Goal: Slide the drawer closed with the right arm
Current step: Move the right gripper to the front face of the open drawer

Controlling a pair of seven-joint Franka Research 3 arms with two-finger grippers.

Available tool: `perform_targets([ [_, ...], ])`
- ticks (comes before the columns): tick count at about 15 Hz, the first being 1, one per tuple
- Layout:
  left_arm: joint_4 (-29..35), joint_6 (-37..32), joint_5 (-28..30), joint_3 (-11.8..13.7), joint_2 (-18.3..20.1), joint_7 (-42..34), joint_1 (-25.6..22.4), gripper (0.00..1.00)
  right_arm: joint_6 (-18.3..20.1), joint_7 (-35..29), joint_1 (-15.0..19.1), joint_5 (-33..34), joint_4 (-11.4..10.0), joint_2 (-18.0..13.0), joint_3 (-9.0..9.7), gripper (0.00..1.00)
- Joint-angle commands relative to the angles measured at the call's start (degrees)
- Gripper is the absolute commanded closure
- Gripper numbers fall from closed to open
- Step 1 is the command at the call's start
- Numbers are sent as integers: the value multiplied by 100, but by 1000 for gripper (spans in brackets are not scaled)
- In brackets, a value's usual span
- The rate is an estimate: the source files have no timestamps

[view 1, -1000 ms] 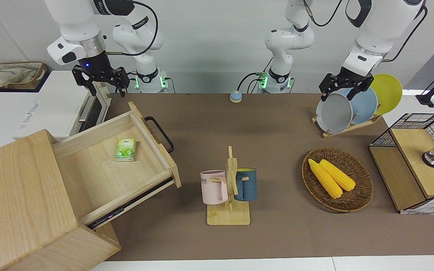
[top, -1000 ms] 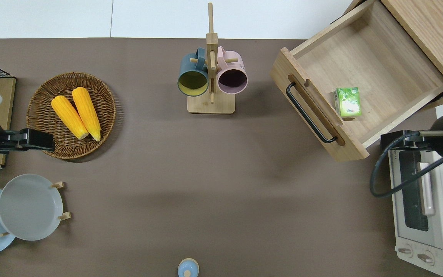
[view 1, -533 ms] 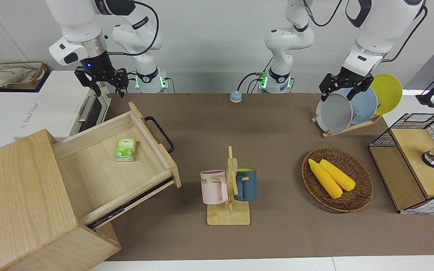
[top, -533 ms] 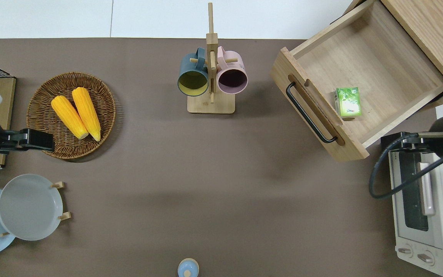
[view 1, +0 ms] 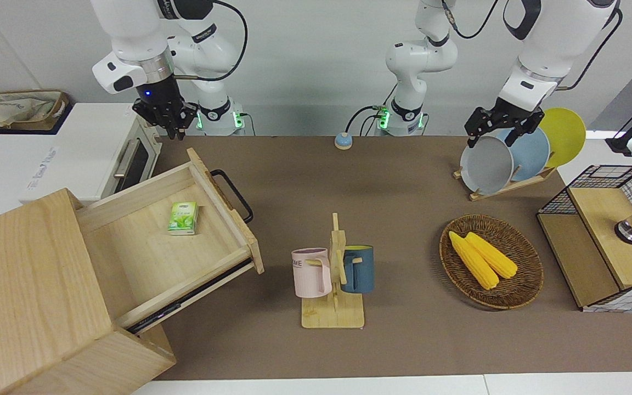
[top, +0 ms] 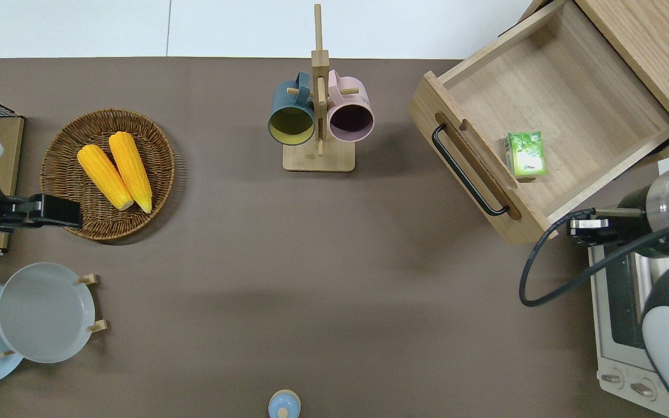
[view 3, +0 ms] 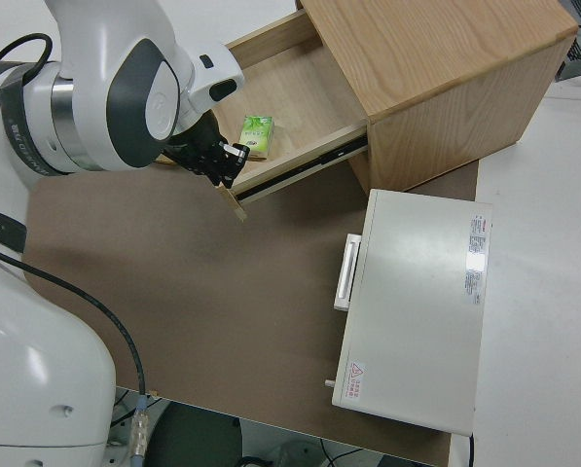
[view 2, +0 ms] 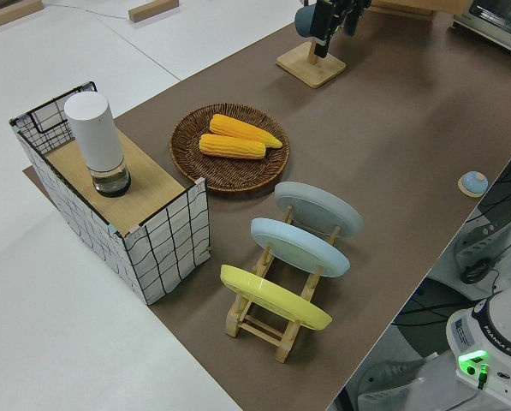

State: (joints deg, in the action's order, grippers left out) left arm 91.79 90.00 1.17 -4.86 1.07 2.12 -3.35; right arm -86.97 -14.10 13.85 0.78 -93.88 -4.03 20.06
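Drawer stands pulled out, green packet inside. Right gripper, fingers narrow, hangs near its front corner; left arm parked

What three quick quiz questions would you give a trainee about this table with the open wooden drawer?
1. True or false: the wide light-wood drawer with a black loop handle is fully shut.
2. Multiple choice: what lies inside that drawer? A) a small green packet; B) a corn cob; C) a pink mug.
3. Short answer: which arm's black gripper hangs over the gap between the drawer and the white toaster oven?
Key: 1 false; 2 A; 3 the right arm's.
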Motion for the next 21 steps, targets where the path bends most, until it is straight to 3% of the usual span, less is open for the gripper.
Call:
perform_targets([
  [1,-4,-27,-73,20,51,-28,27,5,101,-514,48,-209,-52,-150,165,961],
  [4,-4,-27,-73,20,51,-36,27,2,93,-988,4,-306,-87,-168,305,1000],
  [8,-4,-27,-73,12,51,-36,36,2,-12,-2190,-22,-324,-201,-159,656,1000],
  [11,-4,-27,-73,20,42,-28,27,2,-302,-3053,-49,-420,-341,-151,797,1000],
  [17,-4,-35,-73,20,51,-28,27,5,-1216,-4073,-58,-465,-1097,-151,1263,1000],
  [21,-4,-27,-73,20,42,-28,27,2,-1708,-4627,-137,-465,-1360,-142,1290,1000],
])
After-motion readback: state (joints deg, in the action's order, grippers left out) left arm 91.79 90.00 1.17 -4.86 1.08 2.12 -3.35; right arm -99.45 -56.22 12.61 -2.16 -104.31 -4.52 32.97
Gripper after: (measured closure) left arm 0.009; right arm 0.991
